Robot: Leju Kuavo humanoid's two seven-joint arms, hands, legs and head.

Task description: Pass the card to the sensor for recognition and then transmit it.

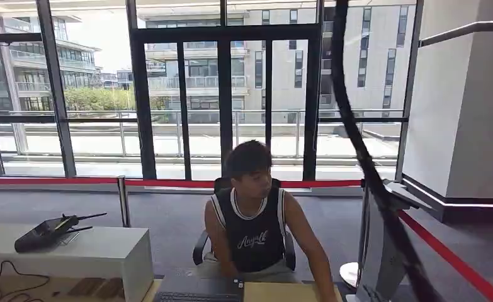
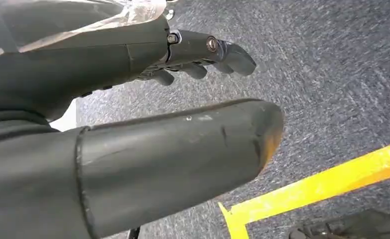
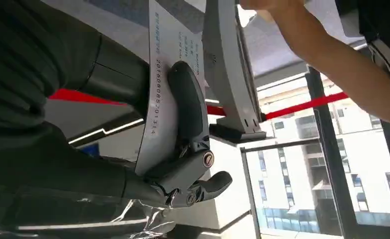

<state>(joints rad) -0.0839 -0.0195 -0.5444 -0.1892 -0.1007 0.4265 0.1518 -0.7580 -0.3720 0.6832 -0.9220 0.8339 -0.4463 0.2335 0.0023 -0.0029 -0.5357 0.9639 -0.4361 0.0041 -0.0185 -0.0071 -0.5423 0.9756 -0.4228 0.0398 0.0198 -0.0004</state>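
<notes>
Two things fill most of our head view: the big glass wall (image 1: 187,94) with buildings outside, and the grey carpet (image 1: 168,217) running up to it. A red barrier tape (image 1: 73,182) stretches along the foot of the windows, and another run of it (image 1: 458,264) comes down on the right. On the left sits a white counter (image 1: 105,248) with a black handset (image 1: 45,231) lying on top. Across from us a person (image 1: 253,229) in a dark sleeveless jersey sits in a black chair (image 1: 199,248), one arm reaching down toward the grey sensor stand (image 1: 382,251) on the right. A thick black cable (image 1: 357,145) hangs right in front of the camera.

Our right hand (image 3: 183,149) is pinching the card (image 3: 160,99), a white one with a printed number down its edge, thumb on one face and dark fingers (image 3: 188,114) on the other. The card is held just beside the grey stand (image 3: 227,74); we can't tell if they're touching. The person's arm (image 3: 332,55) reaches in close by that stand too.

Our left hand (image 2: 173,99) hangs over the carpet (image 2: 332,74) near a yellow floor line (image 2: 322,186), holding nothing, thumb and fingers (image 2: 202,50) stretched out and apart
</notes>
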